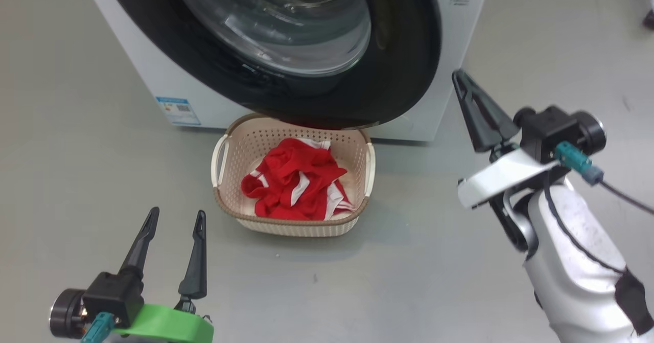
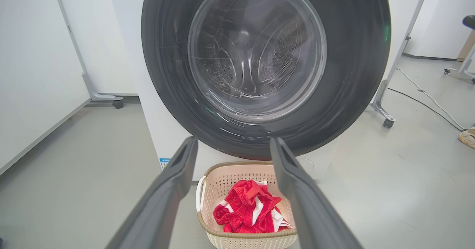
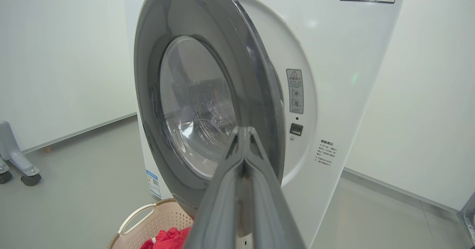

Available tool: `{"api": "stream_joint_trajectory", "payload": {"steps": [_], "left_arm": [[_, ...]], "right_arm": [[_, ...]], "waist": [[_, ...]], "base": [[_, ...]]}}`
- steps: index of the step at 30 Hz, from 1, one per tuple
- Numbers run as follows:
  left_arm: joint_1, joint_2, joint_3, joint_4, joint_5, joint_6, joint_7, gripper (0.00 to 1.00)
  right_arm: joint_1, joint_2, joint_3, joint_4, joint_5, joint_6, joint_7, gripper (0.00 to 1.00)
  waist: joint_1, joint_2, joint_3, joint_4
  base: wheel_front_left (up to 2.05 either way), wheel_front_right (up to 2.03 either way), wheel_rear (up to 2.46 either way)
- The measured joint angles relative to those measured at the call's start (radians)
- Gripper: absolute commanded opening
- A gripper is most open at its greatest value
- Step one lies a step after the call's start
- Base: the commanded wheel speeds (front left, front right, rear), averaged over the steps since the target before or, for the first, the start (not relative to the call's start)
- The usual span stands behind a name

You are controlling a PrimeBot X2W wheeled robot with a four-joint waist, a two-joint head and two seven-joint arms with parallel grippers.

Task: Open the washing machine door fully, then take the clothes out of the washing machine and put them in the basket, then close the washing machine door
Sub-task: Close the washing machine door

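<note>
The washing machine door (image 1: 398, 51) hangs partly shut over the white washing machine (image 1: 153, 72). In the right wrist view the door (image 3: 148, 74) stands ajar, its free edge off the machine's front (image 3: 334, 56). The red clothes (image 1: 294, 179) lie in the cream basket (image 1: 291, 228) on the floor below the door. My left gripper (image 1: 177, 212) is open and empty, low and left of the basket. My right gripper (image 1: 457, 74) is shut on nothing, its tip just right of the door's rim; I cannot tell if it touches. The drum opening is hidden behind the door.
A blue sticker (image 1: 176, 109) marks the machine's lower left front. In the left wrist view, wheeled stand legs (image 2: 382, 108) and a floor cable (image 2: 426, 100) lie to the right, with a shoe (image 2: 468, 137) at the edge. Another caster (image 3: 29, 176) stands left.
</note>
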Motion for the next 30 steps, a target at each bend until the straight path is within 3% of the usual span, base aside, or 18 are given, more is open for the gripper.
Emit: {"api": "stream_joint_trajectory", "payload": {"steps": [12,30], "left_arm": [[-0.076,-0.014,-0.008,0.020,-0.018,-0.002,-0.036,1.00],[-0.149,-0.024,-0.042,0.094,-0.028,-0.011,-0.089,1.00]], "right_arm": [[-0.240,-0.004,-0.021,0.091,0.005,0.013,0.049,0.00],[-0.404,-0.043,-0.093,0.254,0.040,0.028,0.046,0.00]], "waist": [[0.0001,0.0000,0.120,0.097],[0.0000,0.0000,0.207,0.205]], "base": [[0.00,0.00,0.00],[0.00,0.00,0.00]]}}
